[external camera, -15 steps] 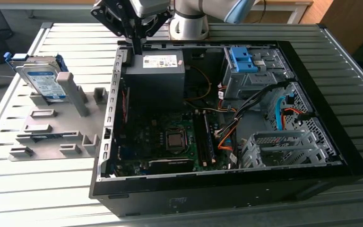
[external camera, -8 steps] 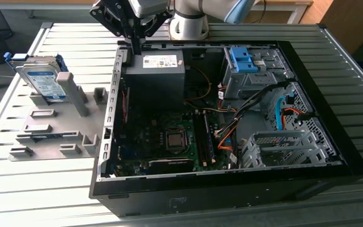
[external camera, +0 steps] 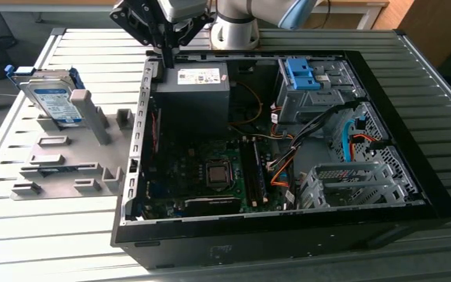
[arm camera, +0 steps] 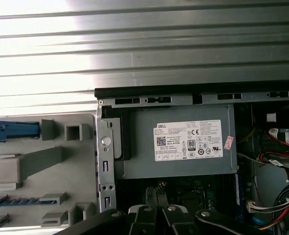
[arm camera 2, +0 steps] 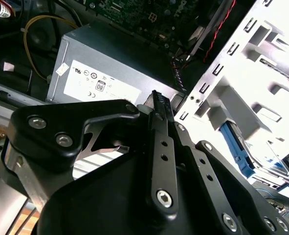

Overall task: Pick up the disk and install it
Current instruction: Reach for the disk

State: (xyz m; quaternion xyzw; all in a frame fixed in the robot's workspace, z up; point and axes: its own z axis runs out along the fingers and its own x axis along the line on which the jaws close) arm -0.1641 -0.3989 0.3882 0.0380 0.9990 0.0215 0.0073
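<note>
Exterior view: the disk (external camera: 53,101) stands on edge in a grey slotted fixture (external camera: 69,167) on the slatted metal bench (external camera: 53,235), at the view's left, outside the open computer case (external camera: 413,197). Blue rails show along its edges, label facing the camera. Nothing touches it.

The gripper (external camera: 165,61) hangs well apart from the disk, over the case's rear corner, just beside the power supply (external camera: 198,88). Fingers together, nothing between them; both wrist views agree, showing the fingers (arm camera: 151,198) pressed together beside the power supply's sticker (arm camera: 190,139).

Inside the case: a blue bracket (external camera: 300,73) sits at the far drive bay, and a metal cage (external camera: 351,182) nearer the camera holds no drive.

Judgement: task not started. Disk ungrasped; pickup and installation both remain.
</note>
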